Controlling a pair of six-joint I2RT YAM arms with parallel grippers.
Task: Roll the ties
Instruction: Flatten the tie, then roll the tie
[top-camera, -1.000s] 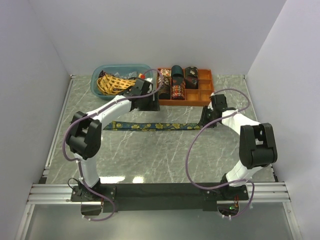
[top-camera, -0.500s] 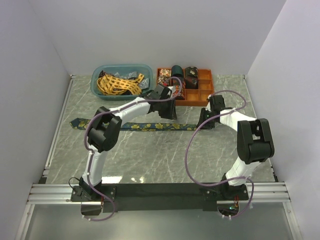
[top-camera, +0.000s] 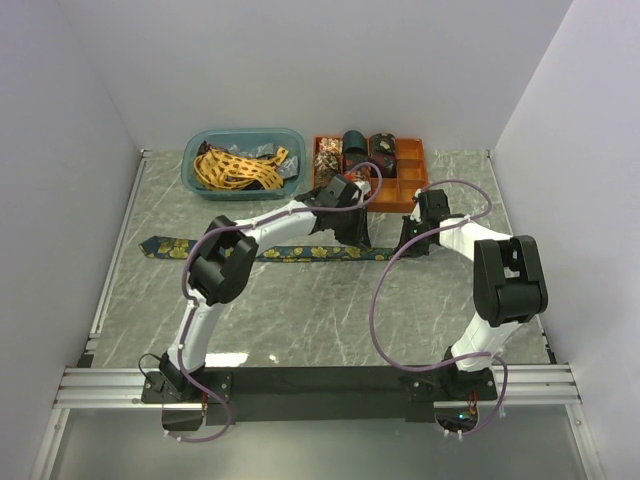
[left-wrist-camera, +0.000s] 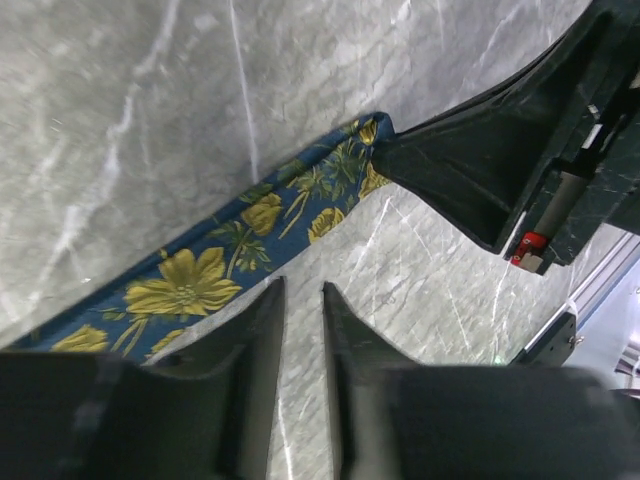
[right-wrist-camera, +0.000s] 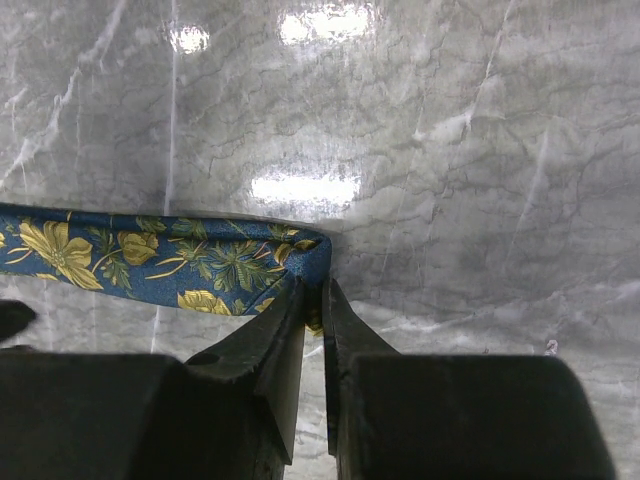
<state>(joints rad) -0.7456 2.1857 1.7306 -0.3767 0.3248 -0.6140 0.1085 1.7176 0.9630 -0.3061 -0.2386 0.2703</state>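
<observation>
Overhead, a long narrow dark blue fabric tie with yellow flowers (top-camera: 290, 252) lies flat and straight across the grey-green marble desk (top-camera: 300, 320), spread out so it can be rolled from one end. The right end effector (top-camera: 408, 243) sits at the tie's right tip, and the left end effector (top-camera: 352, 238) reaches across to just beside it. At the back, a teal plastic bin (top-camera: 245, 131) holds a loose yellow lattice tie (top-camera: 235, 168). An orange compartment tray (top-camera: 408, 190) holds several finished rolls (top-camera: 355, 152), likely where this tie is meant to go. From the left wrist, its two dark fingers (left-wrist-camera: 262, 340) stand narrowly apart with only bare desk between them, holding nothing, just beside the tie's edge near the tip. From the right wrist, the fingers (right-wrist-camera: 285, 330) are pressed almost together on the tie's folded tip, pinching it, probably to lift it and start the first turn while the left steadies the strip.
</observation>
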